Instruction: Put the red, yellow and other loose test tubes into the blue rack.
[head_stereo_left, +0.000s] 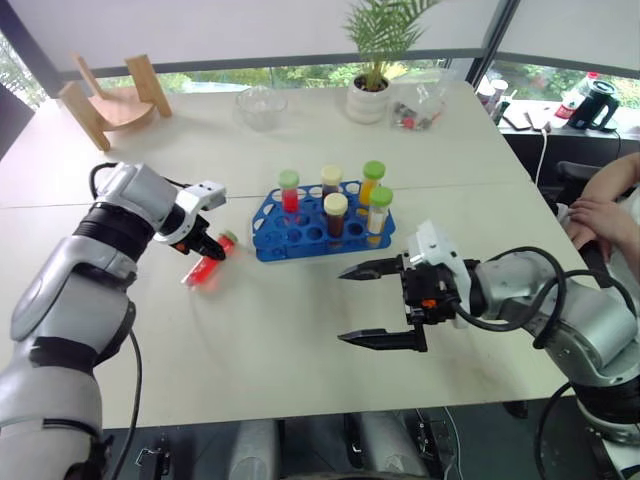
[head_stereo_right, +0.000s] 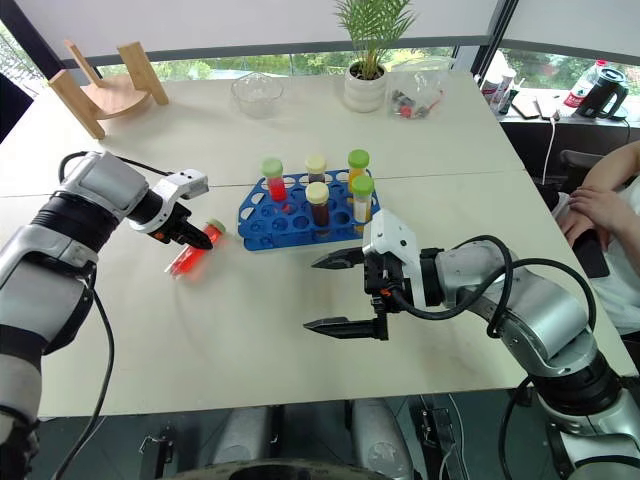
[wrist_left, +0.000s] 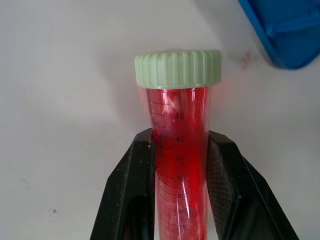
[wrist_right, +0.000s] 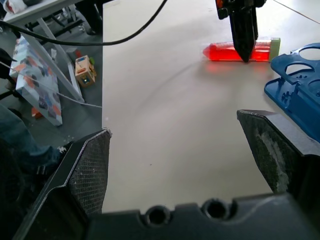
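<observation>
A test tube of bright red liquid with a green cap lies on the white table to the left of the blue rack. My left gripper is shut on that tube; in the left wrist view its black fingers press both sides of the red tube. Several capped tubes stand upright in the rack, among them a red one, a dark one and a pale yellow one. My right gripper hangs open over the table in front of the rack, holding nothing.
At the table's far side stand a glass bowl, a potted plant, a wooden stand and a clear bag. A person's hand rests at the right edge.
</observation>
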